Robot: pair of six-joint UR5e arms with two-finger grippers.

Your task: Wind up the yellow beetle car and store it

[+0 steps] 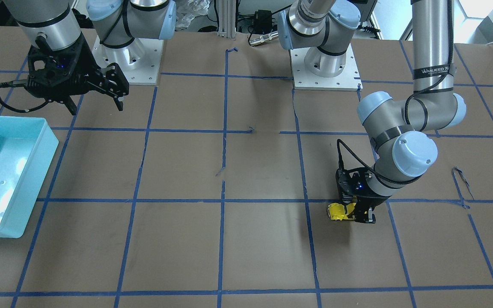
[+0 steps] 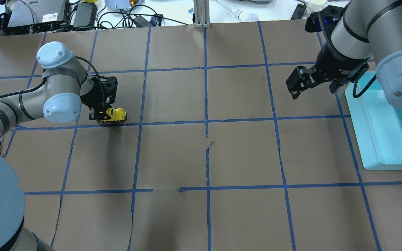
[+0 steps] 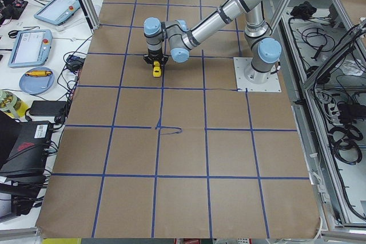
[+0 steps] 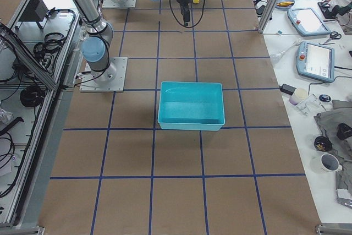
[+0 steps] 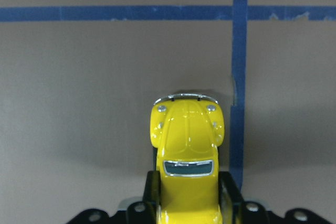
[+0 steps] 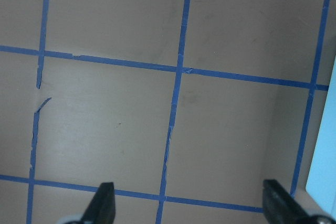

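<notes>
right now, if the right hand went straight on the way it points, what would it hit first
Probably just the bare brown table: the right hand is open and aims at taped paper, with the blue bin off to one side.

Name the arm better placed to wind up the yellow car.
Left: the left gripper is shut on the yellow beetle car. The right gripper hangs open far across, near the teal bin.

Overhead and front views face oppositely, sharing the taped table (image 2: 243, 150).
</notes>
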